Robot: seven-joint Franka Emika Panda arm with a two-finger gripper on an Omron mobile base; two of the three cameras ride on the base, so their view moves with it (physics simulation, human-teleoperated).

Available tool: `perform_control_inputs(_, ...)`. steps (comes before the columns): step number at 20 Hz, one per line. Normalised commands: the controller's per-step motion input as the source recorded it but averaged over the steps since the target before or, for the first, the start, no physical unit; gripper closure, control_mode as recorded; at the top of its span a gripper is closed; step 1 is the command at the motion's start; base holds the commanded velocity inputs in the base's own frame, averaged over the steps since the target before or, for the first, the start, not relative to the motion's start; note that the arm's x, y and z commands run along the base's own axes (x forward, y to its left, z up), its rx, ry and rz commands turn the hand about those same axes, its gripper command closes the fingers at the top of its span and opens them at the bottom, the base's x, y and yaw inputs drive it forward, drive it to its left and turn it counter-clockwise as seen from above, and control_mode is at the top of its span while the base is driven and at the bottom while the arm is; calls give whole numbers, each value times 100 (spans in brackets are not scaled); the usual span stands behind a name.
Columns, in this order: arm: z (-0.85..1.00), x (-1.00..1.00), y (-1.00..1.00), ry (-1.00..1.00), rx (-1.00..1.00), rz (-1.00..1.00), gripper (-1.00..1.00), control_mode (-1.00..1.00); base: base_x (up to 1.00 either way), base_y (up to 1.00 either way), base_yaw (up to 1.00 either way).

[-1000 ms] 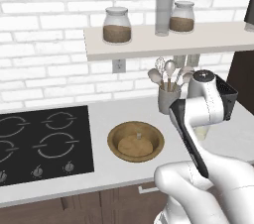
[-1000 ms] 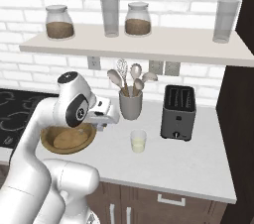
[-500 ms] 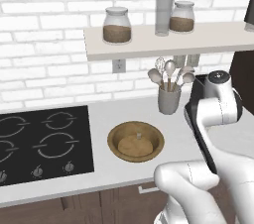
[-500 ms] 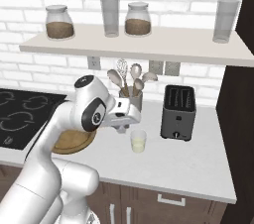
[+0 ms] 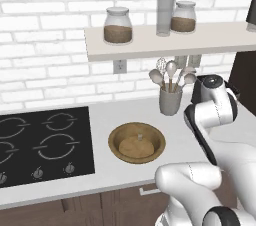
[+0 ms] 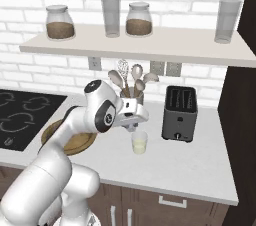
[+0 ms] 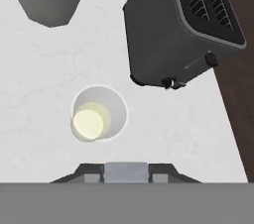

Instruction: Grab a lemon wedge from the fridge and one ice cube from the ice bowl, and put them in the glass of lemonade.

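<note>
My gripper [image 6: 131, 127] hangs just above the glass of lemonade [image 6: 139, 143], a short clear glass with pale yellow liquid. In the hand view the glass [image 7: 98, 114] lies below and a little left of my gripper [image 7: 126, 171], which is shut on a small pale grey ice cube [image 7: 126, 168]. The wooden ice bowl [image 5: 116, 139] sits left of the arm on the counter, with a tiny pale cube [image 5: 139, 137] in it. My arm partly covers the bowl [image 6: 76, 145] in the right base view. The fridge and the lemon wedge are out of view.
A dark toaster [image 6: 179, 113] stands right of the glass, close to it. A grey utensil cup [image 5: 170, 101] stands behind, and a black hob [image 5: 40, 145] is at the left. The wall shelf [image 6: 150, 50] above holds jars and tumblers. A dark tall panel [image 6: 240, 120] bounds the right.
The arm has swung right from over the ice bowl to over the glass, carrying the cube. The jaws kept the same gap.
</note>
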Motion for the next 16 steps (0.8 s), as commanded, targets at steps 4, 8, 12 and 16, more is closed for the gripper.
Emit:
perform_control_inputs(4, -32, 30, -9, 1, -1, 0, 100, -100, 0, 0, 0)
perform_control_inputs(8, -31, 6, -2, 4, 0, 0, 100, -100, 0, 0, 0)
perform_control_inputs(12, -26, 14, 0, 3, 0, 0, 100, -100, 0, 0, 0)
perform_control_inputs(16, -19, 21, -6, 1, 0, 0, 100, -100, 0, 0, 0)
